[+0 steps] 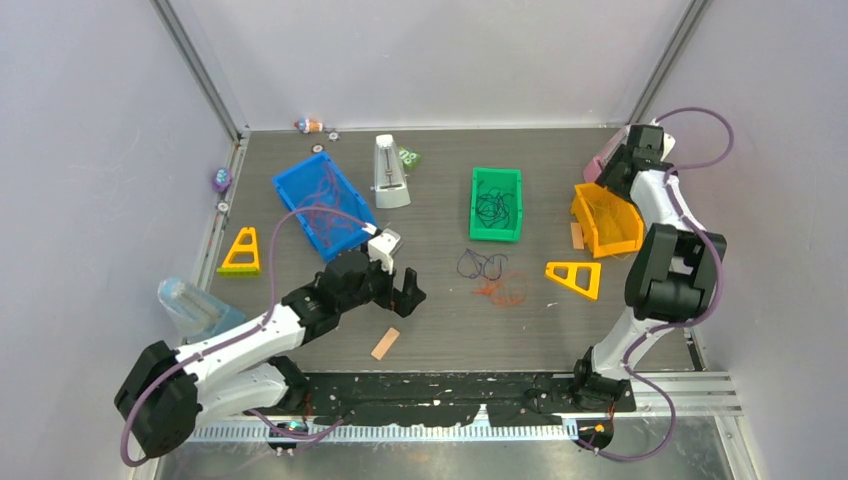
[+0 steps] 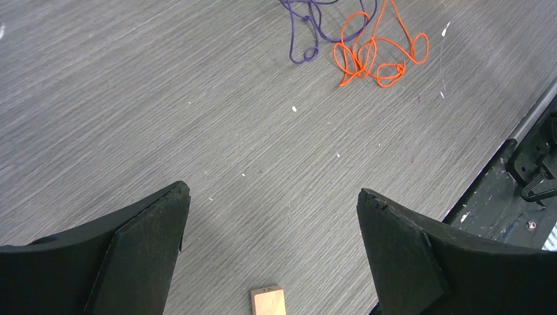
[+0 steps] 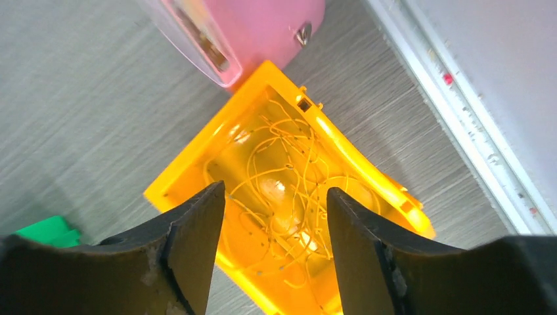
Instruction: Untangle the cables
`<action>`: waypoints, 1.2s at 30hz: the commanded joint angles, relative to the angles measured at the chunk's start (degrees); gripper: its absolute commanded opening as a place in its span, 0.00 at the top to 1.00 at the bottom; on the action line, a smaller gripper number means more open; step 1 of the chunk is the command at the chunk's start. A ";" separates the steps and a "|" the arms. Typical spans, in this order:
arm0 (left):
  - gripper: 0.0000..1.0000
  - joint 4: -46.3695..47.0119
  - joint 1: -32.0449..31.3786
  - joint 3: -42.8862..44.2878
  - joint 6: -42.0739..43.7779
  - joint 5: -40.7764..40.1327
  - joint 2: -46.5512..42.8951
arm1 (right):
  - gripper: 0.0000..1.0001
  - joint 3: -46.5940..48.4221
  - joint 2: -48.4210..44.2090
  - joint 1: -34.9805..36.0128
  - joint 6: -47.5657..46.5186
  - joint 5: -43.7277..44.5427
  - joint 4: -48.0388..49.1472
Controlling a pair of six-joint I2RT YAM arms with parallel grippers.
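Two loose cables lie mid-table: a dark purple one (image 1: 482, 264) (image 2: 309, 26) and an orange-red one (image 1: 503, 291) (image 2: 374, 56), side by side and touching at their edges. My left gripper (image 1: 405, 290) (image 2: 272, 193) hovers to their left, open and empty, above bare table. Thin yellow cables (image 3: 282, 177) are piled in the orange bin (image 1: 607, 222) (image 3: 177, 177). My right gripper (image 1: 612, 180) (image 3: 276, 191) hangs open just above that pile with nothing between its fingers. Dark cables rest in the green bin (image 1: 497, 232), and more in the blue bin (image 1: 300, 180).
A tan wooden stick (image 1: 385, 343) (image 2: 268, 302) lies just below the left gripper, another (image 1: 577, 236) beside the orange bin. Yellow triangles (image 1: 241, 252) (image 1: 576, 277), a white upright device (image 1: 389, 172), a clear container (image 1: 190, 305) and a pink object (image 3: 263, 26) stand around.
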 commanded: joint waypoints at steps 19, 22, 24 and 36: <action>0.06 6.83 -0.20 22.46 -4.38 14.61 34.23 | 0.08 -38.13 -43.47 23.29 4.68 -14.79 8.59; 0.07 5.65 -0.20 25.05 -4.10 14.92 36.19 | 0.07 -43.71 -47.54 29.12 4.97 -18.45 7.63; 0.07 7.81 -0.16 23.81 -4.12 14.54 35.84 | 0.06 -45.38 -48.28 32.97 5.24 -18.25 5.97; 0.05 18.73 0.43 15.03 -3.02 9.90 31.01 | 0.02 -46.93 -39.42 47.91 5.59 -6.86 6.11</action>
